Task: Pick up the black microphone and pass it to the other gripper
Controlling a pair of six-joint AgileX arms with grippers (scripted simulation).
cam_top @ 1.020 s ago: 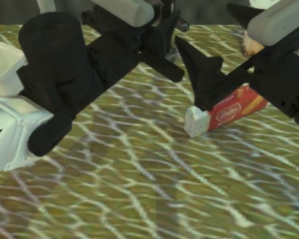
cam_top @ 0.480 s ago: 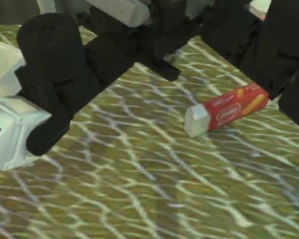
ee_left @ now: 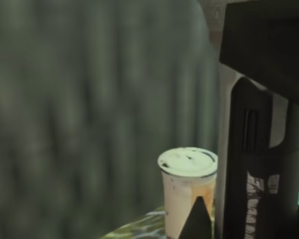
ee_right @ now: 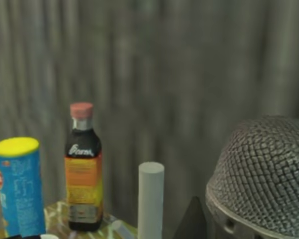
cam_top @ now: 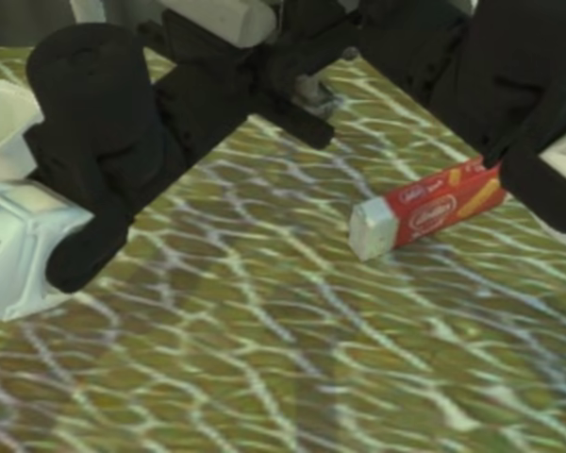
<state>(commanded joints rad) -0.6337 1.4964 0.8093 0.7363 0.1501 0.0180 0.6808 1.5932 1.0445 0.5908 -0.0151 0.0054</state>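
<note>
The black microphone is held up above the table's far edge. Its grey mesh head (ee_right: 261,174) looms close in the right wrist view, and a grey bit of the microphone (cam_top: 313,92) shows in the top view. My left gripper (cam_top: 300,87) reaches in from the left and is shut on it, with the handle hidden. One left fingertip (ee_left: 197,221) shows in front of a lidded cup. My right gripper (cam_top: 377,42) has come in from the right and is open beside the head. One right fingertip (ee_right: 192,219) stands just next to the mesh.
A red biscuit pack (cam_top: 429,209) lies on the table right of centre. A white container (cam_top: 2,123) sits at the left edge. At the back stand a lidded cup (ee_left: 187,186), a dark sauce bottle (ee_right: 83,169), a blue can (ee_right: 19,186) and a white cylinder (ee_right: 151,199).
My right arm has swung up and left, from over the red pack to the left gripper at the far edge. The left arm has barely shifted.
</note>
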